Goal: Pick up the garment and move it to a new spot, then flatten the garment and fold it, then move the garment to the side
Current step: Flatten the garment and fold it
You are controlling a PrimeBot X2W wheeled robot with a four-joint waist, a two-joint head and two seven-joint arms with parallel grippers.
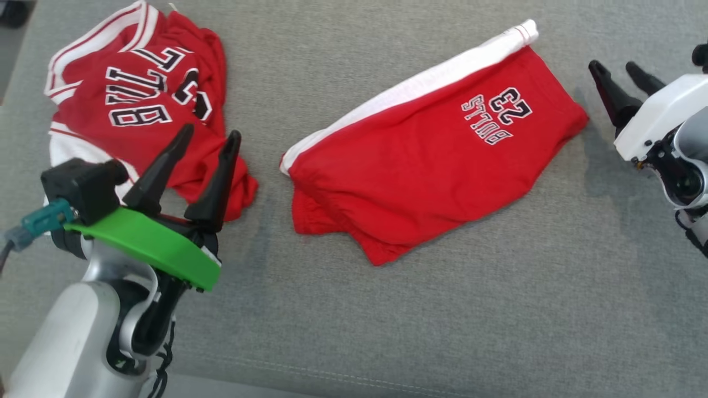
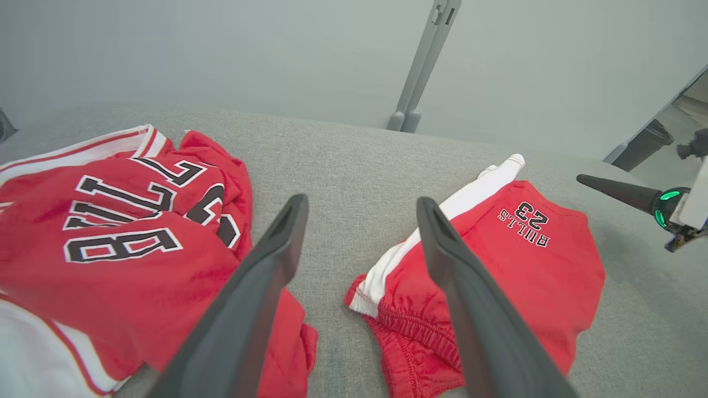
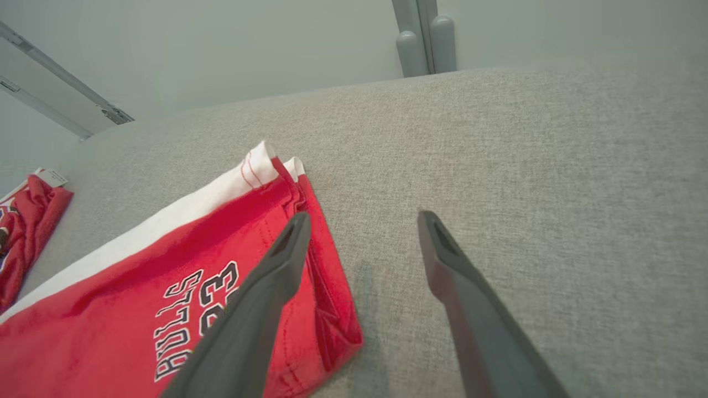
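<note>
The garment, red shorts (image 1: 431, 166) with a white side stripe and "BULLS 23" print, lies folded and flat on the middle of the grey fabric surface (image 1: 498, 309). My left gripper (image 1: 211, 132) hovers open to its left, over the edge of a red jersey, with nothing between its fingers. In the left wrist view the left gripper (image 2: 360, 200) points at bare fabric between the jersey and the shorts (image 2: 520, 265). My right gripper (image 1: 612, 64) stands open just right of the shorts. In the right wrist view the right gripper (image 3: 362, 215) hangs low over bare fabric beside the hem of the shorts (image 3: 138, 276), holding nothing.
A crumpled red and white "BULLS" jersey (image 1: 133, 94) lies at the far left, also in the left wrist view (image 2: 110, 249). A grey post (image 2: 423, 55) rises behind the surface's far edge. The surface's front edge (image 1: 332, 381) runs along the bottom.
</note>
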